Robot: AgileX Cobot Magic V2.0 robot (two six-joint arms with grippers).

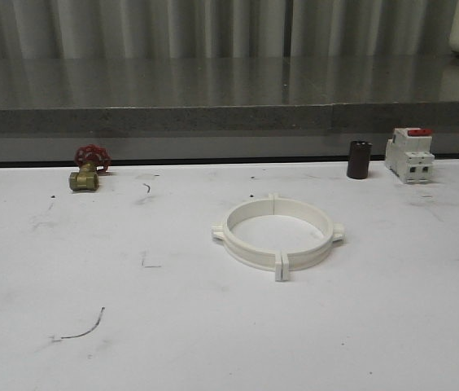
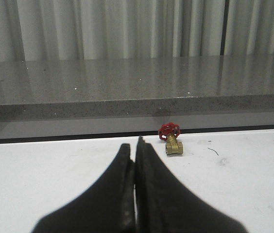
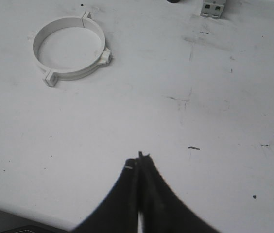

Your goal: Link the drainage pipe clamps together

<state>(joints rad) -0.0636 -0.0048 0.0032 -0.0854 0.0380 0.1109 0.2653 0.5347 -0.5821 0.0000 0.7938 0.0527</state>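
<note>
The two cream-white drainage pipe clamps (image 1: 278,236) lie flat at the middle of the white table, their end tabs meeting at front and back so they form one wide ring. In the right wrist view the same drainage pipe clamps (image 3: 71,48) sit well away from my right gripper (image 3: 139,158), which is shut with nothing between its black fingers. My left gripper (image 2: 134,145) is shut too, empty, held well above bare table, with the brass valve a short way beyond it.
A brass valve with a red handwheel (image 1: 88,169) stands at the back left, seen also as the valve (image 2: 172,141). A dark cylinder (image 1: 359,160) and a white circuit breaker with a red top (image 1: 409,153) stand at the back right. A grey ledge (image 1: 213,114) runs behind the table.
</note>
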